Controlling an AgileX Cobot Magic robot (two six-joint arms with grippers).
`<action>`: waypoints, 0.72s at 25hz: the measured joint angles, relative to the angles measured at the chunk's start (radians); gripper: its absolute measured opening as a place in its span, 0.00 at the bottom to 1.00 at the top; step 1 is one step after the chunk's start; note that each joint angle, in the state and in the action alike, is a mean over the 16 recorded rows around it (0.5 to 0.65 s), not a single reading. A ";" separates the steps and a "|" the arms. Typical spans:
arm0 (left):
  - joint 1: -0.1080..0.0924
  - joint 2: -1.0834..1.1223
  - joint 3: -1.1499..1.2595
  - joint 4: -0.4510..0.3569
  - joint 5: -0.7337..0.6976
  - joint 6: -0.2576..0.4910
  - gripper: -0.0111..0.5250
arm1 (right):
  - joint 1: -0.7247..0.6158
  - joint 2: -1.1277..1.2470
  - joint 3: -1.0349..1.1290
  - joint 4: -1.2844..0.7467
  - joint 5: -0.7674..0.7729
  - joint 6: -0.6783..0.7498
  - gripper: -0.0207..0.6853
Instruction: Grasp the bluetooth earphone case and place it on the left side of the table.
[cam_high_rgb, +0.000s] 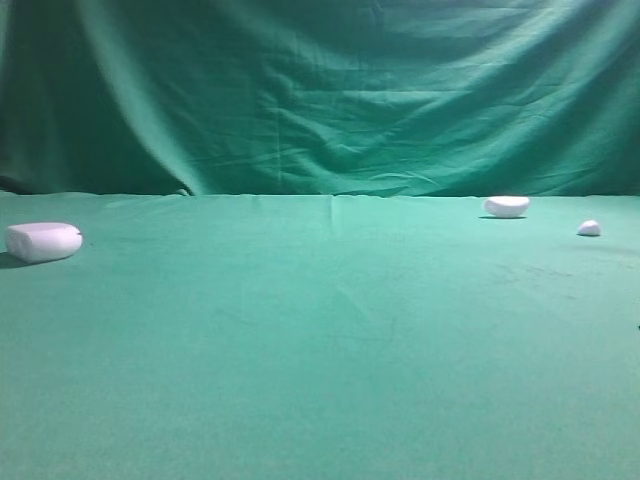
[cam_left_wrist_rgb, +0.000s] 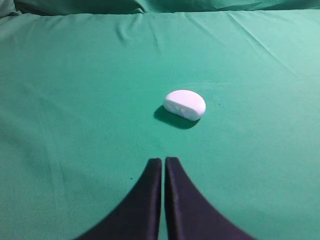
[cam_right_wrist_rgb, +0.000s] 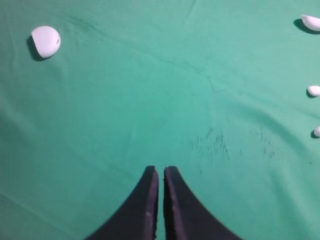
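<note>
The bluetooth earphone case (cam_high_rgb: 43, 241) is white and rounded-oblong, and lies on the green table (cam_high_rgb: 320, 340) at the far left. In the left wrist view the case (cam_left_wrist_rgb: 185, 105) lies ahead of my left gripper (cam_left_wrist_rgb: 163, 160) and slightly to its right, well apart from it. That gripper is shut and empty. My right gripper (cam_right_wrist_rgb: 160, 170) is shut and empty over bare cloth. In its view the case (cam_right_wrist_rgb: 46, 41) lies far off at the upper left. Neither gripper shows in the exterior view.
A smaller flat white oval piece (cam_high_rgb: 506, 206) lies at the back right and shows in the right wrist view (cam_right_wrist_rgb: 311, 22). A tiny white bud (cam_high_rgb: 589, 228) lies further right. The right wrist view shows two buds (cam_right_wrist_rgb: 314, 90) at its right edge. A green curtain (cam_high_rgb: 320, 90) hangs behind.
</note>
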 joint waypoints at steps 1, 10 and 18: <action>0.000 0.000 0.000 0.000 0.000 0.000 0.02 | -0.001 -0.045 0.051 -0.001 -0.026 0.005 0.03; 0.000 0.000 0.000 0.000 0.000 0.000 0.02 | -0.004 -0.439 0.401 -0.013 -0.221 0.025 0.03; 0.000 0.000 0.000 0.000 0.000 0.000 0.02 | -0.004 -0.699 0.559 -0.039 -0.238 -0.024 0.03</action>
